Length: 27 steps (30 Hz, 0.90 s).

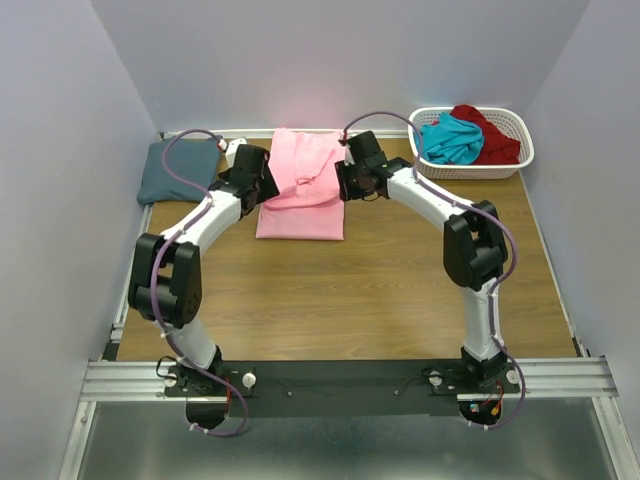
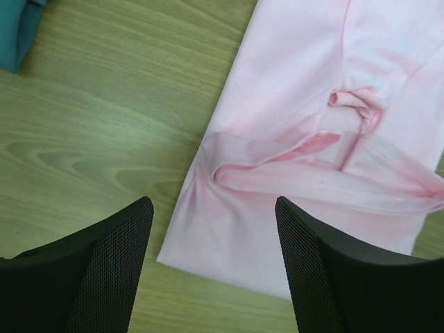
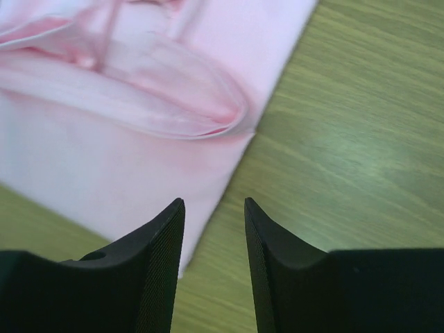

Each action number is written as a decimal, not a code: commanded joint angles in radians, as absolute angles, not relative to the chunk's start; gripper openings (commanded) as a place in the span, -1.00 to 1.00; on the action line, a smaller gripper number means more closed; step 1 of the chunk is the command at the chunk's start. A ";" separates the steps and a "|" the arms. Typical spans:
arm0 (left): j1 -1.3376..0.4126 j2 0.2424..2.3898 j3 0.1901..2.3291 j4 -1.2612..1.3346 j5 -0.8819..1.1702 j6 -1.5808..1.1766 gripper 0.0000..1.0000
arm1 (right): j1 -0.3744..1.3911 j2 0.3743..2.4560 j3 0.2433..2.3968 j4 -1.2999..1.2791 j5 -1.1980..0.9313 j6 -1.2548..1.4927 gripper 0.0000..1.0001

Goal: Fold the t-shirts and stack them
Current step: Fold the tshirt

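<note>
At the far middle of the counter, the pink t-shirt lies as a long, narrow strip running away from the arm bases. Its near part is doubled over the far part. A loose, puffy fold crosses it about halfway, and the cloth there is rumpled rather than flat.

The two arms reach in from either side and meet at that fold. The left end effector sits at the shirt's left edge with its fingers spread wide. Nothing is between them but the cloth's corner and bare wood below. The right end effector is at the shirt's right edge. Its fingers are parted by a much narrower gap, and nothing is gripped there either; the gap frames the hem line and the counter beside it. From above I cannot quite tell whether either one touches the cloth, though both look to be just over it.

Off to the far left, well apart from the pink one, a blue-grey t-shirt lies folded flat on the counter. At the far right stands a white slotted basket. A teal t-shirt and a dark red t-shirt are heaped loosely inside, the teal on the left.
</note>
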<state>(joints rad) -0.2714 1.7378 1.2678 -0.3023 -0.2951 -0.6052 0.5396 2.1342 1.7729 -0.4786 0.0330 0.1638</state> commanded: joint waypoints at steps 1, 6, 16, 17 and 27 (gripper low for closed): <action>-0.275 1.657 1.197 -0.276 -0.264 -0.640 0.53 | 0.546 2.066 1.709 -0.419 -0.171 0.186 -0.05; -0.282 1.693 1.138 -0.272 -0.164 -0.649 0.21 | 0.549 2.103 1.675 -0.379 -0.354 0.224 -0.16; -0.282 1.825 1.138 -0.275 -0.117 -0.663 -0.05 | 0.549 2.213 1.621 -0.364 -0.384 0.268 -0.37; -0.282 1.835 1.138 -0.281 -0.114 -0.666 -0.05 | 0.548 2.220 1.615 -0.364 -0.380 0.275 -0.37; -0.282 1.832 1.005 -0.344 0.038 -0.643 -0.06 | 0.526 2.172 1.356 -0.386 -0.445 0.367 -0.37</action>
<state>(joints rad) -0.2752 1.8172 1.0958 -0.2462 -0.0940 -0.6544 0.5282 2.1612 1.4956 -0.2623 -0.4171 0.3340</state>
